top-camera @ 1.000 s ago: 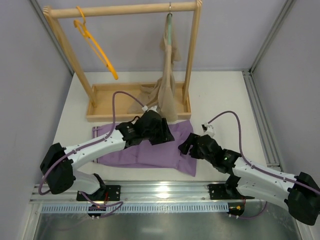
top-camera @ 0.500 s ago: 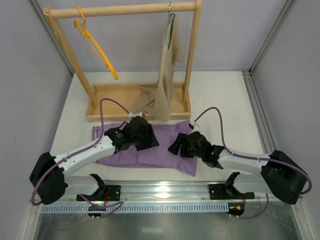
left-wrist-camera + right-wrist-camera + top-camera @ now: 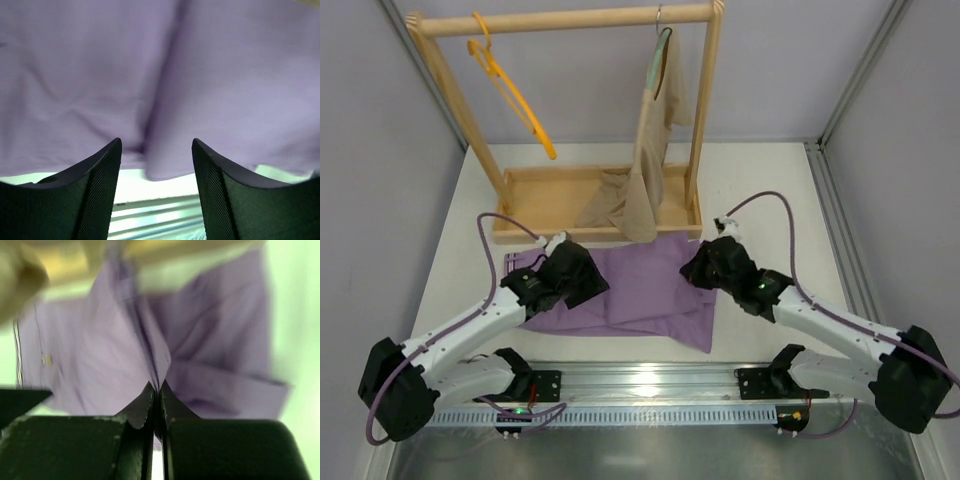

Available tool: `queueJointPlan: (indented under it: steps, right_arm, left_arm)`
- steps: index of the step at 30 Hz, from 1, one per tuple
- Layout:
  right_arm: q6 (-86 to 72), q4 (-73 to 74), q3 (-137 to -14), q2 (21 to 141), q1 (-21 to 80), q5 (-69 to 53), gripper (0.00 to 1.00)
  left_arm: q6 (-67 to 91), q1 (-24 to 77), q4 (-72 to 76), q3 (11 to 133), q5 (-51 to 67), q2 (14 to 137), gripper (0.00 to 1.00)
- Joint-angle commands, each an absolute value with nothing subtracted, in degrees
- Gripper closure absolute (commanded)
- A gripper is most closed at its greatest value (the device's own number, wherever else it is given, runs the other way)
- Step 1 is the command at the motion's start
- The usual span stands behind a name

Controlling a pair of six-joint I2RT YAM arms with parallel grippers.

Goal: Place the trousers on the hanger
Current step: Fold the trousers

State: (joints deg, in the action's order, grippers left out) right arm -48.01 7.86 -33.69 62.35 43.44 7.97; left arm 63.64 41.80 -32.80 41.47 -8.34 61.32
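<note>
Left wrist: trousers point(image 3: 160, 75) blurred, edges cropped.

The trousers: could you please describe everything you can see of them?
The trousers are lilac-purple soft fabric, lying creased and folded on the white table just in front of the wooden rack's tray. The right gripper is shut, pinching a raised fold near their right edge; the left gripper hangs open over their left part.
</note>
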Motion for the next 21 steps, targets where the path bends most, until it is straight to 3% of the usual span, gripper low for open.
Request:
queueJointPlan:
  steps: [1, 6, 13, 21]
  right_arm:
    - [-40.44, 29.41, -42.96, 56.78, 36.5, 19.58, 0.96]
    - [-30.35, 42.51, -49.91, 52.83, 18.95, 19.95, 0.96]
    - [-21.11, 48.07, -58.44, 56.06, -2.6, 18.55, 0.96]
    - [-13.98, 52.99, -67.05, 61.61, -15.99, 18.1, 0.96]
  left_arm:
    - [69.78, 39.03, -35.24, 37.97, -15.63, 56.35, 0.4]
    - [69.7, 28.95, -38.14, 36.57, -16.44, 56.07, 0.36]
    - [67.24, 13.55, -41.92, 35.86, -12.4, 64.75, 0.36]
    - [60.83, -2.43, -44.3, 36.03, -13.1, 79.88, 0.36]
